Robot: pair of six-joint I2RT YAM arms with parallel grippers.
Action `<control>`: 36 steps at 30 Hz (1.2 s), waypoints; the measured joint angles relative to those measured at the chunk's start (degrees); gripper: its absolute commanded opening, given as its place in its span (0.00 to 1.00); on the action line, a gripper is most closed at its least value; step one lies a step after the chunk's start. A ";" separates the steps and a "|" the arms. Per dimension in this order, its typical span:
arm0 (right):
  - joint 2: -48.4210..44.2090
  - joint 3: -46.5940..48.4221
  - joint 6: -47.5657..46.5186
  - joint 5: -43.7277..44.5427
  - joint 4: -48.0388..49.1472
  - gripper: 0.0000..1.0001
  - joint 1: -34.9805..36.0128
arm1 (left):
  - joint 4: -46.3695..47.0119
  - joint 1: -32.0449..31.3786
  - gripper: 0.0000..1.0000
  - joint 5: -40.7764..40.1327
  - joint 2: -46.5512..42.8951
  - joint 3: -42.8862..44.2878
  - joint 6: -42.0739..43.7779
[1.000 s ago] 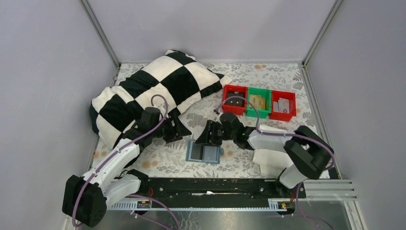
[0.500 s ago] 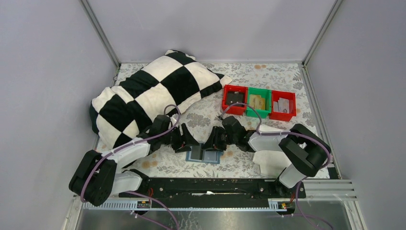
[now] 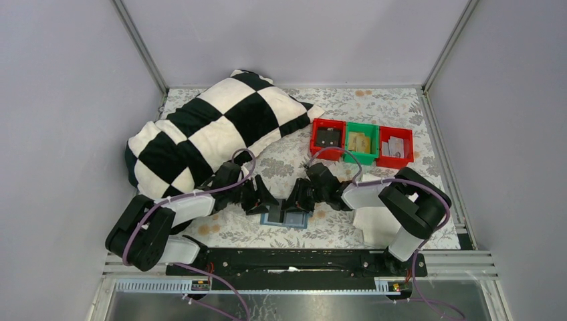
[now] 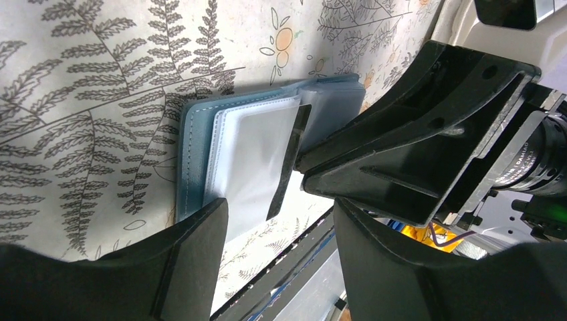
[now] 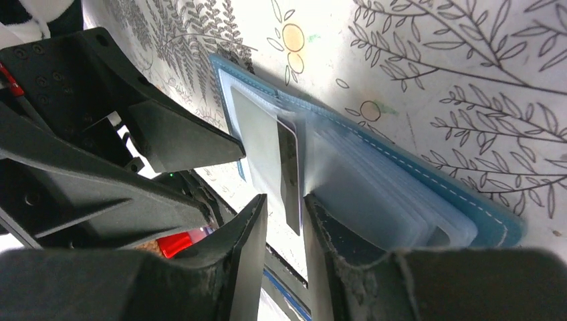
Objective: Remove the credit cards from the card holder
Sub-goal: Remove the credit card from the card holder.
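The teal-blue card holder (image 3: 285, 219) lies open on the floral cloth, between both grippers. In the left wrist view its blue cover (image 4: 194, 154) and clear sleeves (image 4: 254, 154) show, with a dark card (image 4: 289, 167) lying flat in a sleeve, its edge sticking out. My left gripper (image 3: 263, 200) is open and empty at the holder's left edge, fingers wide apart (image 4: 279, 214). My right gripper (image 3: 295, 199) is low over the holder's middle. In the right wrist view its fingers (image 5: 286, 200) stand narrowly apart around the dark card (image 5: 289, 167). The card touches one finger; a gap shows at the other. Stacked sleeves (image 5: 374, 187) lie to the right.
A black-and-white checked pillow (image 3: 207, 130) lies at the back left. A red bin (image 3: 327, 138), a green bin (image 3: 362, 142) and a second red bin (image 3: 394, 148) stand in a row at the back right. A black rail (image 3: 294, 259) runs along the near edge.
Both grippers have come down and closed in on the card holder. The left moved right and forward to its left edge; the right moved down onto its middle, around the card.
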 measured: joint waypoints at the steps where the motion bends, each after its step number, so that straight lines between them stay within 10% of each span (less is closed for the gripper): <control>1: 0.00 0.33 0.17 0.44 -0.59 0.34 0.02 | 0.44 0.00 0.64 0.15 0.31 0.00 0.00; 26: 1.84 -3.21 4.17 0.79 8.13 0.22 -0.11 | 3.48 0.37 0.64 2.01 1.81 -0.57 0.35; 36: 1.66 -0.79 2.29 1.88 4.79 0.38 0.00 | 3.48 0.37 0.64 2.05 1.79 -0.57 0.39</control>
